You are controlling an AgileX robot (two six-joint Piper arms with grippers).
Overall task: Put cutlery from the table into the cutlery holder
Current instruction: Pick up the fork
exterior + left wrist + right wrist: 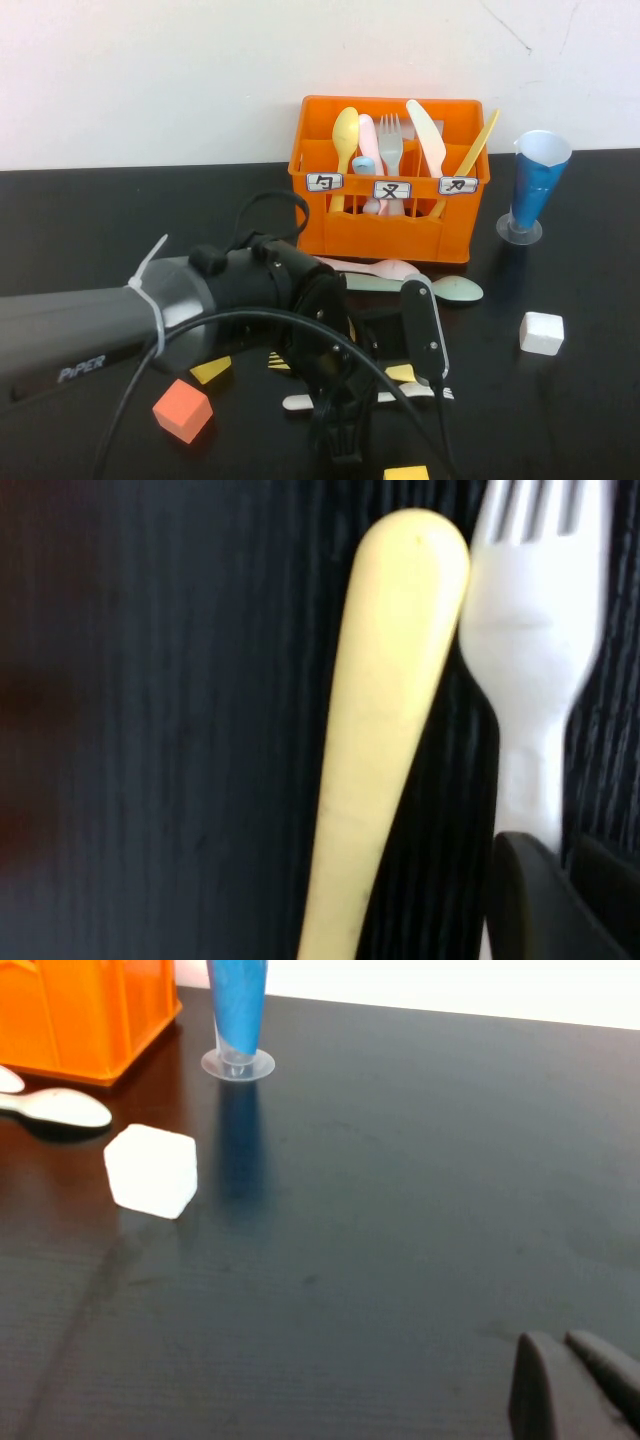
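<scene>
The left end effector (410, 375) is low over the bench (600, 420), in front of the cutlery holder (390, 215). It is closed or almost closed; whether it is still moving cannot be told. In its wrist view a dark part of it overlaps the handle of a white fork (525, 630) that lies flat beside a pale yellow handle (385, 730), the two touching or nearly so. A firm hold on the fork is not visible.

The step in hand looks like picking up the white fork. To do it well, the grip should close on the fork handle alone and leave the yellow piece behind. The lift should be straight up, and the fork should go in handle first.

Behind the arm, a mint spoon (455, 289) and a pink piece (385, 267) lie just in front of the orange holder. The holder already has a yellow spoon on the left, forks in the middle and knives on the right.

Its three white labels (392, 189) appear to read 勺, 叉 and 刀, so the fork likely belongs in the middle. The left arm's grey casing is marked "PiPER" (80, 370).

A blue cup (538, 185), a white cube (541, 332) and an orange cube (183, 409) also sit on the bench.

The right end effector (568, 1380) is closed and empty. It hovers over bare bench, well apart from the cutlery.
</scene>
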